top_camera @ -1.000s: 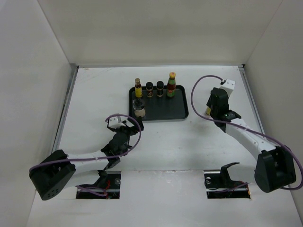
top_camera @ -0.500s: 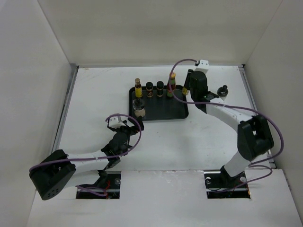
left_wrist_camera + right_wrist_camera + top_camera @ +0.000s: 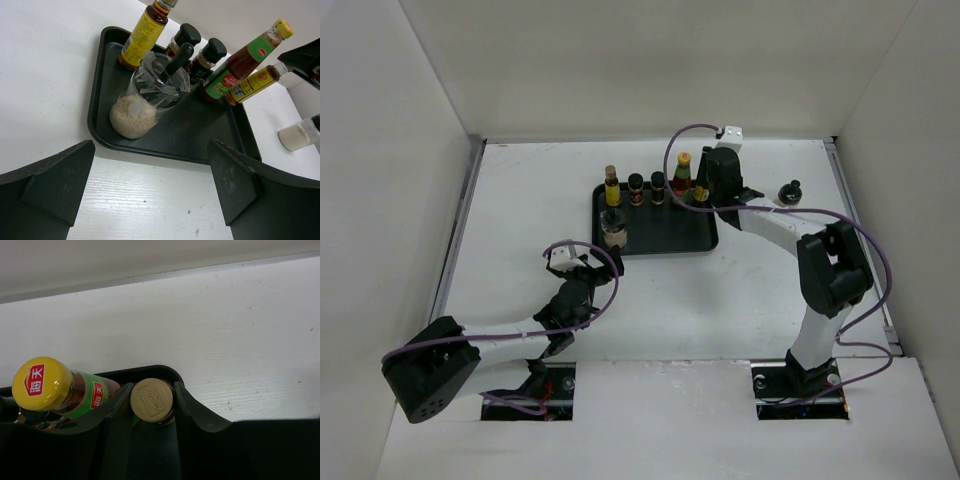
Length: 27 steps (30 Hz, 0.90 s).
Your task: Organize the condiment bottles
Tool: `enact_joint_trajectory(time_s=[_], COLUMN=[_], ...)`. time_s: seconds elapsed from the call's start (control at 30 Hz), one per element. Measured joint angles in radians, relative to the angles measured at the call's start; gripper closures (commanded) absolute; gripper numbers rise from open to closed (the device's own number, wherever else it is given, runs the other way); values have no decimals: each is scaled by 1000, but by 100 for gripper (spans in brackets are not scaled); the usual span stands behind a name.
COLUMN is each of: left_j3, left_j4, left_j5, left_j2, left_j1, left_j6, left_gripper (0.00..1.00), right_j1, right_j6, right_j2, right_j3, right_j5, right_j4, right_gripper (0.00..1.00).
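Inside right gripper, slim bottle

The left arm lies low and bent, the left gripper with jaws wide apart. The right arm reaches far forward, the right gripper clamped on a slim bottle.

Right wrist view: the yellow cap of the red-green bottle carried a red square w/ white Chinese chars, "海天". The same red mark showed on its green neck label, chars partly cut off. The brass-coloured cap beside it had an embossed emblem, no legible txt. Left wrist view: the red-green bottle's body label bore a small red logo, too small to read. The first slim yellow-labelled bottle and the second slim bottle had dark print on yellow, illegible. Top view: nothing readable.
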Motion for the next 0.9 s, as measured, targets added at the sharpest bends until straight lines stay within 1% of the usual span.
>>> enact_joint_trajectory(time_s=[0.13, 0.23, 0.37, 0.7, 0.8, 0.9], left_j3=[0, 0, 0, 0, 0, 0], left_j4=[0, 0, 0, 0, 0, 0], left_j5=[0, 0, 0, 0, 1, 2], left_j2=[0, 0, 0, 0, 0, 0], left_j1=[0, 0, 0, 0, 0, 0], left_j6=[0, 0, 0, 0, 0, 0], left_gripper=[0, 0, 0, 0, 0, 0], right_j1=[4, 6, 10, 38, 43, 48], right_j6=[0, 0, 0, 1, 2, 8], right_j2=[29, 42, 44, 39, 7, -77], right_j3=[0, 0, 0, -2, -15, -67], right_j5=[-2, -2, -2, 8, 25, 42], right_j4=[0, 13, 21, 52, 43, 37], right_gripper=[67, 64, 53, 46, 42, 33])
